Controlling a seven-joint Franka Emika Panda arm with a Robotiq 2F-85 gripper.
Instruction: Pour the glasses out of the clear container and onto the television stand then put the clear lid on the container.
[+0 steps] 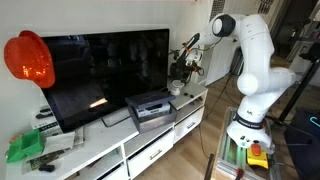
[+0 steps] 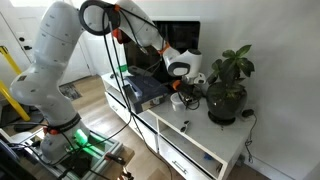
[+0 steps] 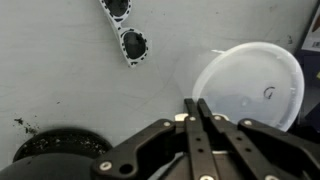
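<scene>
In the wrist view, white-framed glasses with dark lenses lie on the white top of the television stand. The clear container shows from above as a round whitish disc at the right, apart from the glasses. I cannot tell whether the clear lid sits on it. My gripper is almost shut, most likely on something thin, above the stand just left of the container. In both exterior views the gripper hangs over the end of the stand by the plant.
A dark plant pot stands close by the gripper. A grey-black box-shaped device sits in front of the black television. A red object and green items are at the stand's far end.
</scene>
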